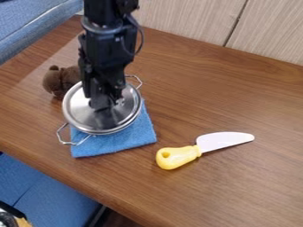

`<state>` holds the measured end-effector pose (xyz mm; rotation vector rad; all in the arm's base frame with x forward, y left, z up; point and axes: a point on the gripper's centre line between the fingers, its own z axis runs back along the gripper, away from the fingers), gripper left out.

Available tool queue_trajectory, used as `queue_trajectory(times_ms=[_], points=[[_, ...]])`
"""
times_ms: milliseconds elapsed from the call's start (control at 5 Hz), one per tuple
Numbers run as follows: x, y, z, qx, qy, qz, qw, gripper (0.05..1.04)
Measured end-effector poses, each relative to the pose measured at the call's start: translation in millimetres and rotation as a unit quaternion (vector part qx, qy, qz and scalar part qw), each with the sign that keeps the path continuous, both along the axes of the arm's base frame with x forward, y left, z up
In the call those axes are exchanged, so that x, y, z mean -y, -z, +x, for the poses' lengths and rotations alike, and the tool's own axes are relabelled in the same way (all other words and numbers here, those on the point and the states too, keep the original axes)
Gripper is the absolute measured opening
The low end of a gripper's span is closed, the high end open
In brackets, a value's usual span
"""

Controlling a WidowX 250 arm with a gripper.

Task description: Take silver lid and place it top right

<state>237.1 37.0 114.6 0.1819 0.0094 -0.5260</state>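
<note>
1. Knife (200, 149): a toy with yellow handle and pale blade, flat on the bench (231, 104), right of and nearer than the pot (107, 132). A lid carried low on too near a course could clip it.

2. Blue cloth (127, 137): under the pot and spread on its near side. Should the pot be dragged, friction would probably bunch the cloth or pull it along.

3. Pot: metal, with wire handles at near left and far right. If the lid binds at the rim, or a handle snags, the pot may rise too and then drop or tip.

4. Silver lid (78, 113): seated on the pot, so the task is judged to be at its grasping stage. An off-centre lift would tilt the lid and scrape it along the rim.

5. Pincer (102, 105): directed down over the pot's middle; whether it is open or closed cannot be told. A shallow hold on smooth metal could let the lid slip.

6. Brown plush toy (60, 81): just beyond the pot, to its left. A leftward swing could nudge it.

7. Wall panel (183, 17): well beyond the pot. Overreaching during placement, presumably beyond and right of the pot, could knock the lid against it.
</note>
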Motion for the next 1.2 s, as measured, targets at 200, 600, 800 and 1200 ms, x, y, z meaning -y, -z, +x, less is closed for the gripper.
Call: queue_trajectory(times_ms=[200, 600, 800, 1200], points=[[10.0, -19.5, 12.2, 0.027, 0.006, -0.002, 0.9996, 0.282], [47.0, -45.2, 68.0, 0.085, 0.043, -0.023, 0.9952, 0.282], [62.2, -38.2, 94.7, 0.086, 0.048, -0.043, 0.9943, 0.282], [99.3, -9.0, 156.4, 0.072, 0.086, -0.048, 0.9925, 0.282]])
